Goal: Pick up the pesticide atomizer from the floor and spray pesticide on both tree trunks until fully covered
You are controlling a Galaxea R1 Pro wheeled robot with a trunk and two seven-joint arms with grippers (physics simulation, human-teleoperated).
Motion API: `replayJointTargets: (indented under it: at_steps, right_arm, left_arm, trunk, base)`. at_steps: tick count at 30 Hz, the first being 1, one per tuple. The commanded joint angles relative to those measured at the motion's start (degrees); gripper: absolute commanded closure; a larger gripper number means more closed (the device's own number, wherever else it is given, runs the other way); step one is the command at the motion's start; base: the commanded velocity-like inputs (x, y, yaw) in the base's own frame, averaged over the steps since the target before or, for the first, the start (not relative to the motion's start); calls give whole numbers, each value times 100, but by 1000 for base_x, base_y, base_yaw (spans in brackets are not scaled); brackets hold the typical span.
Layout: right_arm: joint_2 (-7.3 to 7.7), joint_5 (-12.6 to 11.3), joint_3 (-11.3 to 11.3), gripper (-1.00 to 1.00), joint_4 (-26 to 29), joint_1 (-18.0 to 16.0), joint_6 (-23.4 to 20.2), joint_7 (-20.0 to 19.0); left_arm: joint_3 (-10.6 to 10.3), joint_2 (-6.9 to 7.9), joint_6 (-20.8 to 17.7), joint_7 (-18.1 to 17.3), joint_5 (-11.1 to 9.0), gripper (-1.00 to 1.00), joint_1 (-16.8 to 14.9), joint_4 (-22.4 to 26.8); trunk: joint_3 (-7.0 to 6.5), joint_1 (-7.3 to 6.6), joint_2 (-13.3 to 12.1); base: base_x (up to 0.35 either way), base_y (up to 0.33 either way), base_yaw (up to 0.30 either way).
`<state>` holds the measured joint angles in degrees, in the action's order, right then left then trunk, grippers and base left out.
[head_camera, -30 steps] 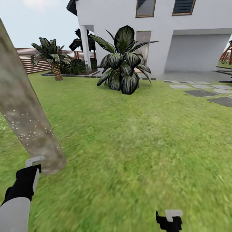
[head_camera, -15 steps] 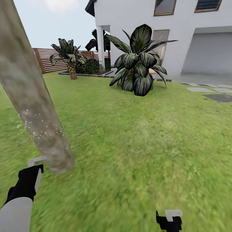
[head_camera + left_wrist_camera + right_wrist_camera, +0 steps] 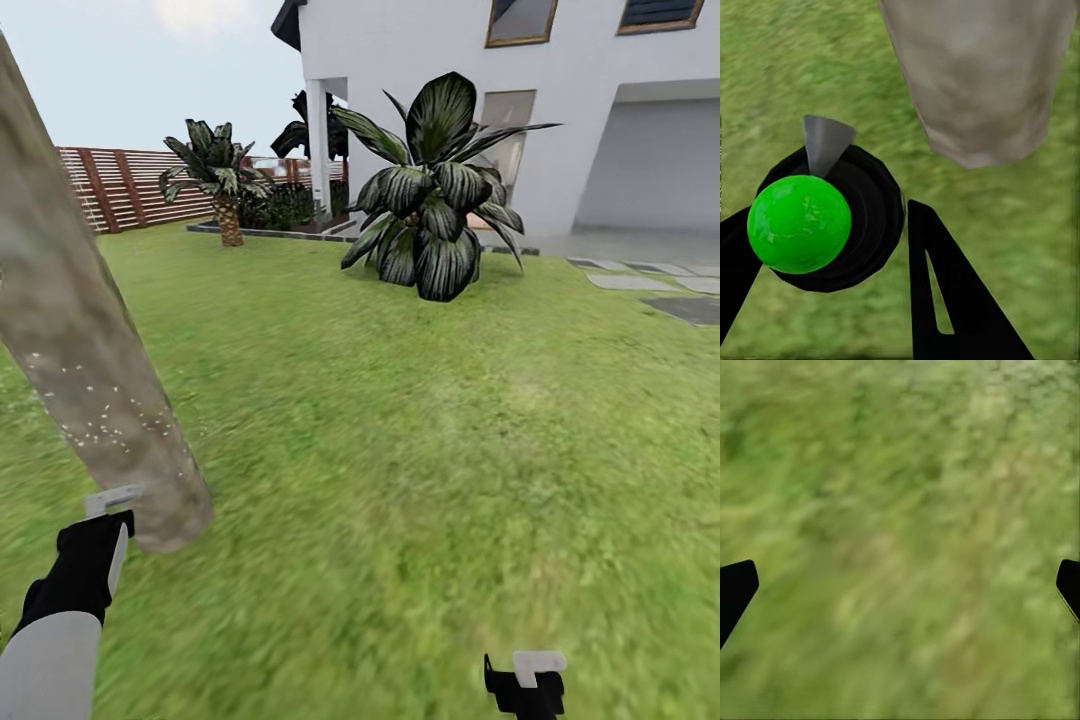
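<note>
One tree trunk, thick and mottled grey-brown, leans across the left of the head view, with white specks low on its bark. Its base stands close beyond my left gripper. That gripper is shut on the pesticide atomizer, a black round body with a bright green cap and a grey nozzle pointing toward the trunk. My right gripper hangs open over bare grass, low at the right.
The garden lawn stretches ahead. A big dark-leaved plant stands before the white house. A small palm and the brown slat fence are at the back left. Grey stepping stones lie far right.
The whole head view has swung left, so the camera has moved. The trunk now sits lower left. Both arms keep their places in the picture.
</note>
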<state>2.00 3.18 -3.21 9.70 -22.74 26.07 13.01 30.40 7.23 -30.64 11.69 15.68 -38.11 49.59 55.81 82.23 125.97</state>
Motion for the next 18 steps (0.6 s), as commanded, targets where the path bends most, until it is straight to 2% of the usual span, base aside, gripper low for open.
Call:
replayJointTargets:
  at_steps: [1, 15, 18]
  right_arm:
    - [2, 34, -32, -100, -3, -2, -1, 53]
    - [2, 34, -34, -100, -3, -2, 0, 53]
    - [2, 34, -32, -100, -3, -3, -2, 53]
  left_arm:
    - [1, -2, -30, 5, 21, 100, -6, 7]
    - [1, -2, -30, 1, 14, 100, -3, 6]
    - [1, -2, -30, 0, 14, 100, -4, 7]
  trunk:
    - [5, 0, 2]
    - [5, 0, 2]
    - [5, 0, 2]
  base:
    - [129, -250, 244]
    - [158, -248, 272]
    - [177, -243, 76]
